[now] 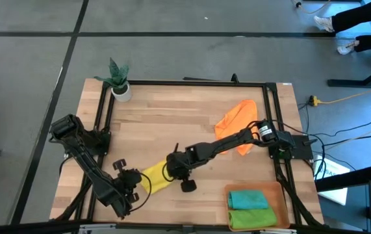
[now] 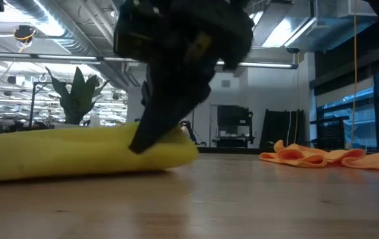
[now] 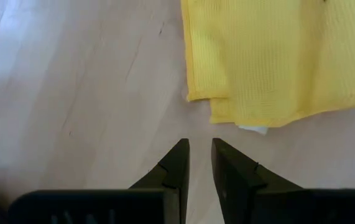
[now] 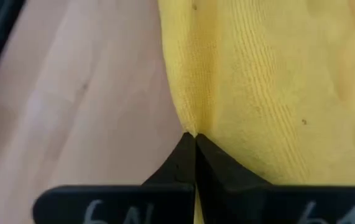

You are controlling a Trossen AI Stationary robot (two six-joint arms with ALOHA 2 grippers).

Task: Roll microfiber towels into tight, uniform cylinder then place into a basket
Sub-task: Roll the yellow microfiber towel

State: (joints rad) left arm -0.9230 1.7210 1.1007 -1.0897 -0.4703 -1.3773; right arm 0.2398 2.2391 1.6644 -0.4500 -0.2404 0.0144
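Microfiber towels are spread over the wooden counter [image 1: 172, 110]: the yellow towel [image 1: 156, 177] lies folded at lower centre of the high view, the orange towel [image 1: 237, 120] crumpled at upper right, and teal [image 1: 247, 199] and green [image 1: 250, 218] rolls sit in the basket [image 1: 282, 195] at lower right. Right hand [image 4: 194, 138], fingers pressed together, seems to pinch a yellow fold. Left hand [image 3: 200, 149], narrowly parted and holding nothing, hovers just beside the yellow towel's corner.
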